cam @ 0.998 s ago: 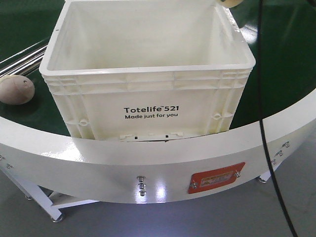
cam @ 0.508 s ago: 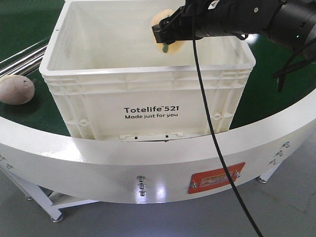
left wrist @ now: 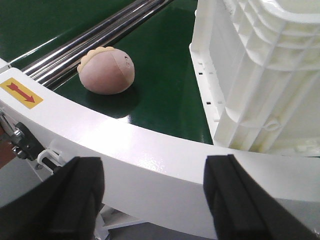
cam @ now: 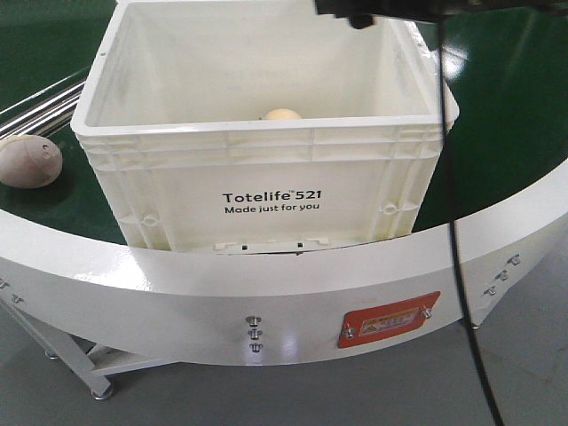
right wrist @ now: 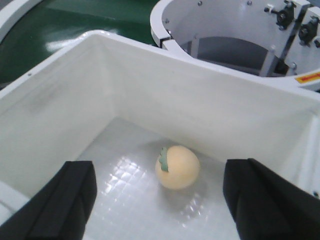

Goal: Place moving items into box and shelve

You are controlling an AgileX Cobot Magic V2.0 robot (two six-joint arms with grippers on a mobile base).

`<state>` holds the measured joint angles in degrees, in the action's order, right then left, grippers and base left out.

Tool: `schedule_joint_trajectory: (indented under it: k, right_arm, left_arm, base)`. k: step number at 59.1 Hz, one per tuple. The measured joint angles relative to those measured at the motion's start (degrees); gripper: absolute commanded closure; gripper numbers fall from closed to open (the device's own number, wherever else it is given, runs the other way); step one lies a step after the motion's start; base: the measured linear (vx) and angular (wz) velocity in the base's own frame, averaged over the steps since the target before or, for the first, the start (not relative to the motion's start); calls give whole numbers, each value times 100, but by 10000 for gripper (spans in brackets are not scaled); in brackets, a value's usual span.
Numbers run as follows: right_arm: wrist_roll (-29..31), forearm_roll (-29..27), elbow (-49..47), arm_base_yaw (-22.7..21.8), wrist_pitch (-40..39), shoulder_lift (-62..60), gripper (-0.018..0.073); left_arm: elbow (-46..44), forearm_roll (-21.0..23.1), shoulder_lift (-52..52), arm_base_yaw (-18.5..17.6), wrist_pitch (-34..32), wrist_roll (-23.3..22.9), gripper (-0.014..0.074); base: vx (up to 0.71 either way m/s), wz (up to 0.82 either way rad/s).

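Two small fruit-like pieces are in sight, one outside the box and one inside it. Nearest the front camera runs the conveyor's white curved guard (cam: 177, 302), which carries a red plate (cam: 390, 321). A black cable (cam: 453, 231) hangs across the guard on the right. The left end effector (left wrist: 155, 200) hovers low at the guard's outer side, its two black fingers (left wrist: 75, 195) wide apart and holding nothing.

Past the guard, on the green belt (cam: 84, 200), the box (cam: 266, 177) stands upright close against the guard's inner edge, with its printed side facing forward. Left of the box and apart from it, the brownish-beige piece (left wrist: 106, 70) lies on the belt beside the steel rails (left wrist: 100, 30).

The yellow-orange piece (right wrist: 177, 166), green patch showing, rests on the box's floor, touching no wall. Above the open box hangs the right end effector (right wrist: 160, 200), its fingers spread wide and empty. The dark arm (cam: 382, 9) shows at the box's far right corner.
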<state>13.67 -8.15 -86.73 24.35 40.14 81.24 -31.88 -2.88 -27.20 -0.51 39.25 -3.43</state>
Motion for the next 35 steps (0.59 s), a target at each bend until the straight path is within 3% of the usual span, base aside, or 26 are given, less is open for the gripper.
schedule_joint_trajectory:
  k: [6,13,35]
  right_arm:
    - [-394,420,16,0,830,-402,3]
    - [-635,643,509,0,1088,-893,3]
    - [-1153,815,3221,0,227,-2704,3]
  left_arm:
    - [0,0,0,0,0,0,62]
    - [0,0,0,0,0,0,62]
    - [0,0,0,0,0,0,56]
  base:
    - [0,0]
    - [0,0]
    - [0,0]
